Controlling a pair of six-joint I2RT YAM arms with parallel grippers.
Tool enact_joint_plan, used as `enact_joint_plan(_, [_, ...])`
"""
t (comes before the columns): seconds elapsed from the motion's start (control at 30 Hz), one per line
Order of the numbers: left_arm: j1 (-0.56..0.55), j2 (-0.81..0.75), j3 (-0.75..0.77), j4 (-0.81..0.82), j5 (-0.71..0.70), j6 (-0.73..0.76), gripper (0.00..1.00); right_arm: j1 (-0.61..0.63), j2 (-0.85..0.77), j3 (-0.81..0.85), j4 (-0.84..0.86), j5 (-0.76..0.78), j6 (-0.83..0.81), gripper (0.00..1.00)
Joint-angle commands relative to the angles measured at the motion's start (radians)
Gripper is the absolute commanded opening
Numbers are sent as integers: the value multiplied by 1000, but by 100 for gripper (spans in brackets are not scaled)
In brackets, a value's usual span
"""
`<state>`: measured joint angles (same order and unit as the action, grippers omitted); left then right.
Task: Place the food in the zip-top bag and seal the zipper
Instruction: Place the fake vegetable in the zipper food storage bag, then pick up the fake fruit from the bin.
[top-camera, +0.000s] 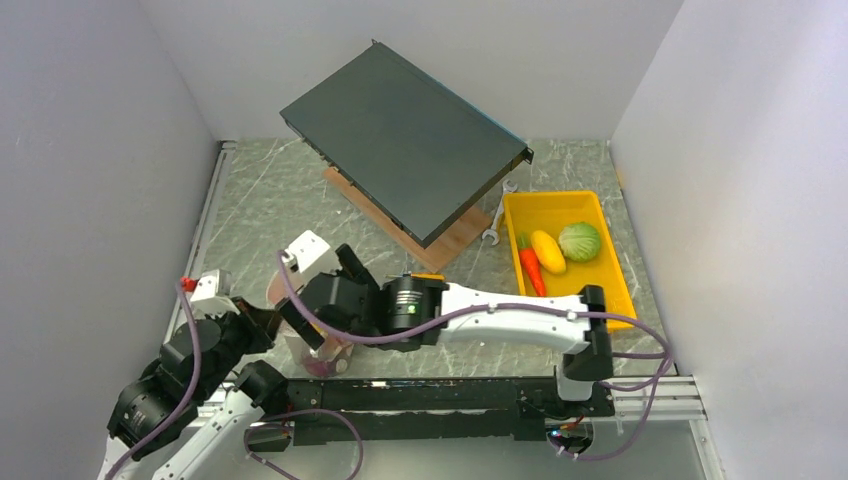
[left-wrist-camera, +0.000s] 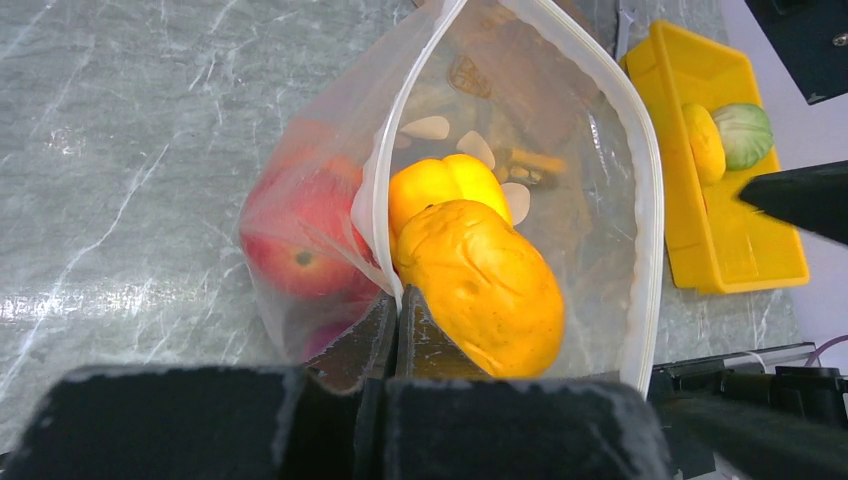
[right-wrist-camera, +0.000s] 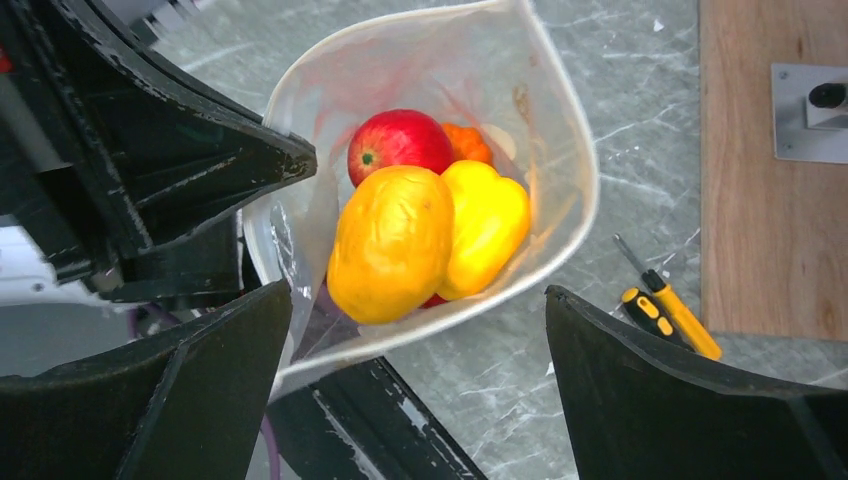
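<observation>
The left claw (left-wrist-camera: 397, 330) is clamped on the rim of the zip-top bag (left-wrist-camera: 590, 200), at the near left of the worktop (top-camera: 250, 200). The bag's zipper (left-wrist-camera: 652, 200) is unsealed. The right claw (right-wrist-camera: 418, 291) is spread wide over the mouth, holding nothing.

The right wrist view shows four pieces of food (right-wrist-camera: 485, 220) inside: one red, one orange, two yellow. The left wrist view shows at least four. Only the top view shows all three pieces in the yellow tray (top-camera: 598, 280): carrot (top-camera: 530, 268), yellow piece (top-camera: 548, 250), cabbage (top-camera: 579, 241). Two screwdrivers show clearly only from the right wrist.
</observation>
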<state>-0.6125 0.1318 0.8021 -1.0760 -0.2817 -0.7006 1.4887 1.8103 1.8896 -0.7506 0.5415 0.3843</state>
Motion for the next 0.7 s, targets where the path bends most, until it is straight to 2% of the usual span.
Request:
enact_joint_plan(0.0, [-4, -52, 7, 11, -32, -16, 0, 0, -179, -47, 91, 44, -23, 98])
enact_joint_plan(0.13, [-4, -115, 4, 8, -47, -27, 0, -1, -326, -151, 161, 98, -16, 97])
enact_joint_plan(0.3, [-3, -157, 1, -5, -74, -49, 0, -54, -541, -299, 172, 264, 27, 95])
enact_joint_plan(0.37, [-3, -150, 3, -10, -72, -52, 0, -132, -611, -337, 122, 277, 72, 95])
enact_joint_plan(0.47, [-4, -141, 3, -9, -66, -48, 0, -300, -714, -395, 76, 217, 113, 94])
enact_joint_plan(0.67, [-4, -66, -1, 5, -50, -33, 0, -577, -810, -463, -46, 303, 153, 92])
